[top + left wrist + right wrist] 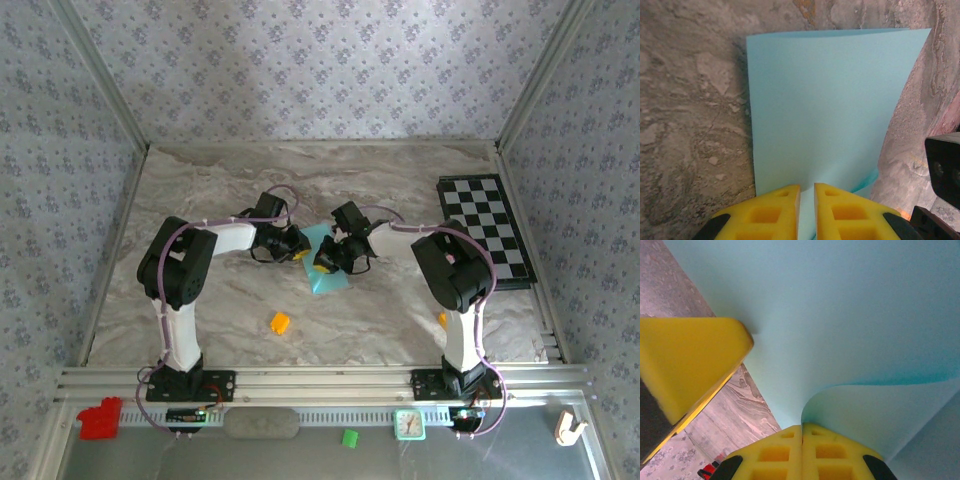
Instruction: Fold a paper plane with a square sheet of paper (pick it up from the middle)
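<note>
The small mint-green clock [409,424] on the near rail has a dial too small to read. The checkered board [485,232] at the table's far right carries plain black and white squares.

The square sheet of paper [331,281] lies in the middle of the marble-patterned table [200,190], plain teal, with both grippers meeting over it from either side.

In the left wrist view, the left gripper [806,200] sits at the sheet's near edge and the paper spreads flat away from it. Its yellow fingers [771,212] stand nearly together, and the thin slit between them shows teal. I cannot tell whether they pinch the sheet or only press down on it. In the right wrist view one of those fingers comes in from the left, its tip touching the sheet at its edge.

The right gripper [802,432] is closed, its yellow fingers pressed flush together on a flap of the sheet. The flap curls up off the flat part and runs straight into the fingertips.

An orange cube [279,322] rests on the table nearer the arm bases, apart from the sheet. A second orange cube [442,319] lies just beside the right arm. A green cube [349,437] and a red block [100,418] sit on the near ledge.
</note>
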